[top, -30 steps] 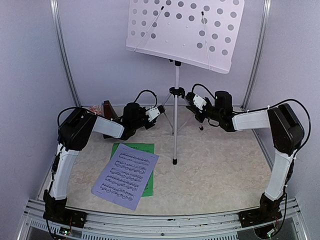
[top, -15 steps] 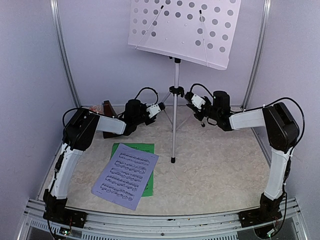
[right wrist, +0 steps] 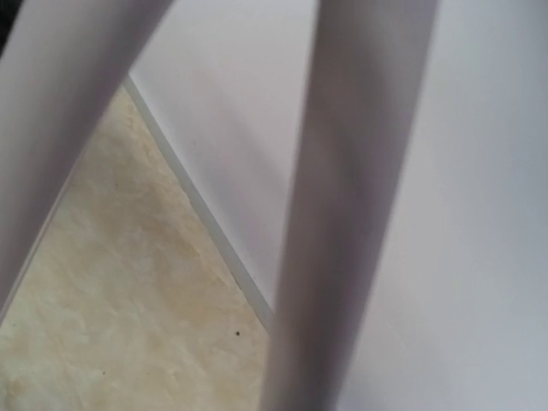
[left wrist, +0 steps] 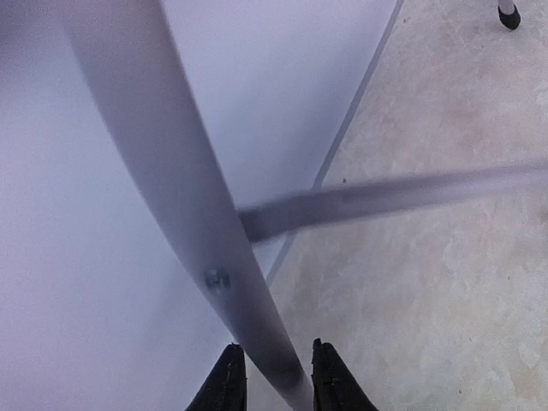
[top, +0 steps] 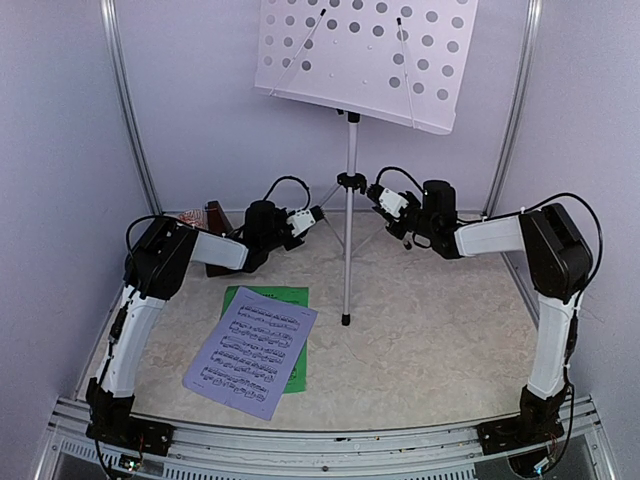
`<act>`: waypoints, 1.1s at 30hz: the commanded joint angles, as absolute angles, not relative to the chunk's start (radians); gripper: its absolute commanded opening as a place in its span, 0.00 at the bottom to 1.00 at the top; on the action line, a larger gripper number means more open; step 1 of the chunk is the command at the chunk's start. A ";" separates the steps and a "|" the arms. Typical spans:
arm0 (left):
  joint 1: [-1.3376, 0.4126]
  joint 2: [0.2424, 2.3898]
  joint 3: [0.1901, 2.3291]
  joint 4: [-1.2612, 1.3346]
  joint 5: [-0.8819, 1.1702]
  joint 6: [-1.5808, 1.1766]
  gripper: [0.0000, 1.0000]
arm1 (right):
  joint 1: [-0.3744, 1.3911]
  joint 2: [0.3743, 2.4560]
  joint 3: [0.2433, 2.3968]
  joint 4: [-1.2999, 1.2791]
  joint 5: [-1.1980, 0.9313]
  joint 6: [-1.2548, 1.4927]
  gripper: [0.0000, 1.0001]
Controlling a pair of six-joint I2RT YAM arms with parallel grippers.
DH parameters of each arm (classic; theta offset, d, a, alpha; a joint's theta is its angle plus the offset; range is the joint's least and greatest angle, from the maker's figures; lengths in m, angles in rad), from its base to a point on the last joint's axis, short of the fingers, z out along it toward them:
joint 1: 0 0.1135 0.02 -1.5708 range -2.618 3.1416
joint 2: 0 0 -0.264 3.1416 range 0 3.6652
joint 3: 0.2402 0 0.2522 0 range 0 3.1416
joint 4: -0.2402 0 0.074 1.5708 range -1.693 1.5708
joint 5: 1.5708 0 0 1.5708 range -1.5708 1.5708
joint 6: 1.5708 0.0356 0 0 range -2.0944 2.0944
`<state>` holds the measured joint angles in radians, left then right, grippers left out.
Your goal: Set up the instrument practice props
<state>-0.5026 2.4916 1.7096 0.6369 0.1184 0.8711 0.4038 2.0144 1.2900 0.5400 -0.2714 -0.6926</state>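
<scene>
The silver music stand (top: pixel 350 180) is upright at the back, its perforated desk (top: pixel 365 55) high above. My left gripper (top: pixel 320 213) is at its left tripod leg. In the left wrist view that leg (left wrist: pixel 214 257) runs between the fingers (left wrist: pixel 226 377) of the left gripper (left wrist: pixel 274 347) with a thin gap, so the jaws are open. My right gripper (top: pixel 374 193) is at the right leg near the hub. The leg (right wrist: pixel 342 257) crosses the right wrist view and hides the fingers. The lavender sheet (top: pixel 250 350) lies over the green sheet (top: pixel 290 298). The brown metronome (top: pixel 215 218) sits behind my left arm.
The stand's front foot (top: pixel 345 320) rests on the beige table top (top: pixel 440 340). Another foot (left wrist: pixel 509 15) shows far off in the left wrist view. White walls and metal corner posts (top: pixel 130 130) close in the back and both sides.
The stand and both grippers have shifted a little toward the back wall. The left jaws have loosened slightly around the leg.
</scene>
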 commanded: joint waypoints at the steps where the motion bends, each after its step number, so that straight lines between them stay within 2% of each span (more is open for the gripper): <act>1: -0.463 2.459 1.620 0.676 0.053 0.891 0.35 | 0.434 2.093 1.262 0.387 -0.279 -0.820 0.00; 8: -0.472 2.375 1.507 0.731 0.089 0.835 0.61 | 0.445 2.112 1.266 0.368 -0.268 -0.845 0.00; 12: -0.485 2.318 1.466 0.736 0.107 0.808 0.69 | 0.449 2.125 1.271 0.352 -0.265 -0.859 0.00; 17: -0.518 2.225 1.429 0.694 0.121 0.709 0.70 | 0.455 2.143 1.273 0.336 -0.250 -0.861 0.00; 26: -0.642 1.964 1.152 0.725 0.099 0.320 0.67 | 0.459 2.096 1.240 0.342 -0.235 -0.841 0.00; 29: -0.672 1.936 1.100 0.730 0.117 0.129 0.65 | 0.460 2.084 1.224 0.341 -0.223 -0.842 0.00; 33: -0.743 1.949 1.018 0.778 0.154 0.013 0.64 | 0.460 2.085 1.220 0.322 -0.195 -0.861 0.00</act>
<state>-0.6979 1.9411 1.0901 0.7387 0.1204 0.2180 0.4175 2.0399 1.2930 0.5709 -0.1871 -0.7361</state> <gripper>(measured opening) 0.642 0.133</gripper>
